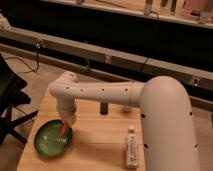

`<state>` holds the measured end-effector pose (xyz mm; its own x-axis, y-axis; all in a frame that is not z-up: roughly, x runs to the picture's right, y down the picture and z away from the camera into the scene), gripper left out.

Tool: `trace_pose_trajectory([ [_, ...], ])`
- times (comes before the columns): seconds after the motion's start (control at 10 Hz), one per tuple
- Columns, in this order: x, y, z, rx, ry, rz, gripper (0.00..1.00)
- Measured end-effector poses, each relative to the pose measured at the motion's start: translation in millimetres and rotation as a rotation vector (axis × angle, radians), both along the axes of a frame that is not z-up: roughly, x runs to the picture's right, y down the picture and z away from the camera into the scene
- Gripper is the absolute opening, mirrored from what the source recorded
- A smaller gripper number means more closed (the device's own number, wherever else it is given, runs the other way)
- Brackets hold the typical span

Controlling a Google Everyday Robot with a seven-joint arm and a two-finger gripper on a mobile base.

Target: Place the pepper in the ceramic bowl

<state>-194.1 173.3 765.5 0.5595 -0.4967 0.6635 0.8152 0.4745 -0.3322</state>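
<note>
The green ceramic bowl (pixel 51 140) sits at the front left of the wooden table (pixel 95 150). My gripper (pixel 67 121) hangs over the bowl's right rim at the end of the white arm. The slim red-orange pepper (pixel 64 129) sticks down from the gripper, its tip over the inside of the bowl. The pepper is being released by the gripper.
A small dark upright cylinder (pixel 104 107) stands near the middle back of the table. A white tube with a white cap (pixel 131 148) is at the front right. A black chair (pixel 10 100) is at the left. A dark ledge runs behind the table.
</note>
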Motion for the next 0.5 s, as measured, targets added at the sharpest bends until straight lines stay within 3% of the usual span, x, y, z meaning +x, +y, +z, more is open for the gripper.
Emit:
trace_pose_trajectory([
  [0.5, -2.1, -0.9, -0.2, 0.002, -0.003, 0.001, 0.79],
])
